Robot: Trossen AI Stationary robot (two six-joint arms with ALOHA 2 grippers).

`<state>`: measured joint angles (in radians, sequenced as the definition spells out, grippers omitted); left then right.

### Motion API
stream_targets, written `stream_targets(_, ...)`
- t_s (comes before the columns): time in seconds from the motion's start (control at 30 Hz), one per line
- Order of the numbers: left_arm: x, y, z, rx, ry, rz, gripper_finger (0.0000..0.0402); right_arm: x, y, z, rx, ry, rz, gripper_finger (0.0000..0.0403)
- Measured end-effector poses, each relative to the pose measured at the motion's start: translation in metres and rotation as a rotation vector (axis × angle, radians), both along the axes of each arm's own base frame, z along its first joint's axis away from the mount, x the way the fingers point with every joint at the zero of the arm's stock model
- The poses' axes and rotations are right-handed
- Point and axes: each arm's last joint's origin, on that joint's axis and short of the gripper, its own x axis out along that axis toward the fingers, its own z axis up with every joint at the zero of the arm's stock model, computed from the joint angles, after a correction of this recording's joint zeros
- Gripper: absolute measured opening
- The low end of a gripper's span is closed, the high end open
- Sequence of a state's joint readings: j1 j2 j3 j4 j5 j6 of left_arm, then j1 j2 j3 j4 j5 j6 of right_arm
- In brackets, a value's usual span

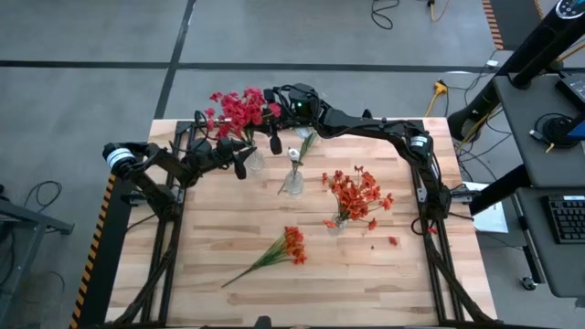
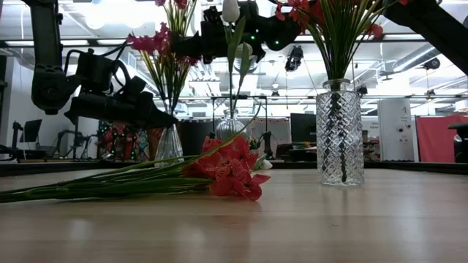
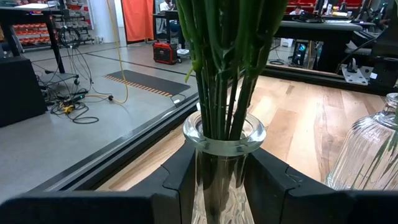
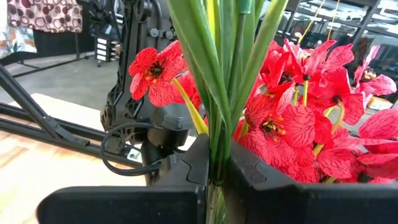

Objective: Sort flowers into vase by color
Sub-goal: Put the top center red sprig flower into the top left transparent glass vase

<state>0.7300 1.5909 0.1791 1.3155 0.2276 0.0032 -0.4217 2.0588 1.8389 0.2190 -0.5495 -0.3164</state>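
At the left of the overhead picture, the left arm reaches in from the counter's (image 1: pixel 228 219) left edge toward the upper middle. Its gripper (image 1: pixel 245 162) sits at the vase (image 3: pixel 222 163) holding the crimson flowers (image 1: pixel 239 110). In the left wrist picture the two fingers (image 3: pixel 177 180) press against the glass neck from either side, narrow around it, with green stalks rising out of the mouth.

Just right of that, near the top centre of the overhead picture, the right arm stretches across from the right edge. Its gripper (image 1: pixel 274 143) hangs beside the crimson blooms. The right wrist picture shows its fingers (image 4: pixel 199 163) pinched tight on a bundle of green stalks (image 4: pixel 224 93), with red petals crowding around them.

At the centre stands a second vase (image 1: pixel 293 181) with a white bud (image 1: pixel 304 133) on a thin stem. In the level picture that bud rises to the top edge.

Right of centre, a third vase (image 2: pixel 339 131) holds the orange-red flowers (image 1: pixel 358 195); a few petals (image 1: pixel 393 240) lie loose on the wood beside it.

At the lower middle of the overhead picture, one orange-red stem (image 1: pixel 274 251) lies flat on the counter, well apart from the vases.
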Motion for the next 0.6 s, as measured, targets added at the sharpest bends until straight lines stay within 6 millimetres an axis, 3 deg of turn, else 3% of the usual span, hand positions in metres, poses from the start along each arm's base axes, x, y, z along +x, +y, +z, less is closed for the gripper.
stream_targets(0.4,0.0,0.0,0.0,0.0,0.0,0.0,0.0092,-0.0008,0.0003,0.0025,0.029,0.002,-0.005,0.0018)
stream_targets(0.6,-0.0001,0.0001,0.0,-0.001,-0.001,0.001,0.0092,-0.0008,-0.0007,0.0014,0.036,0.013,-0.039,0.0049)
